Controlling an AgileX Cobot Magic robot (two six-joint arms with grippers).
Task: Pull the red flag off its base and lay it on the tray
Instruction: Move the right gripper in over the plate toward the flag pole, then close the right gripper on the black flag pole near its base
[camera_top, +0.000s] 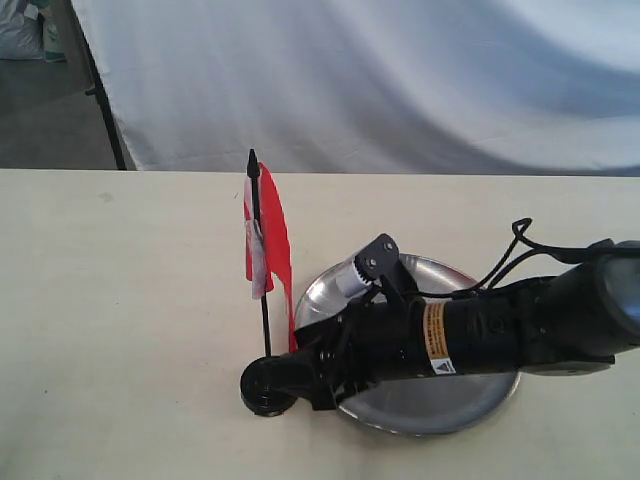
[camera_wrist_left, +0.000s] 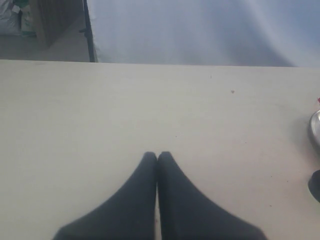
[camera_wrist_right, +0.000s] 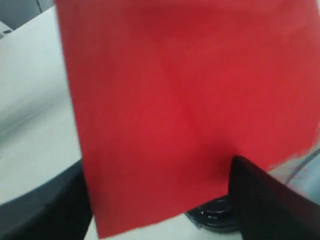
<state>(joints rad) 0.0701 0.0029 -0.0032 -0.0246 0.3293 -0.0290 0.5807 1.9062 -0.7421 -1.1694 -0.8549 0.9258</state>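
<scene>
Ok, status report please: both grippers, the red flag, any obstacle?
Left gripper shut above the table. Right gripper open, fingers either side of the red flag. Flag upright in the base, tray beside it. No obstacle seen.

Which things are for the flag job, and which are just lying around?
For the job:
- red flag, standing on its black base
- silver tray beside them
- right arm's fingers, down by the base

Just lying around:
- white sheet behind the table
- black pole at the sheet's edge
</scene>
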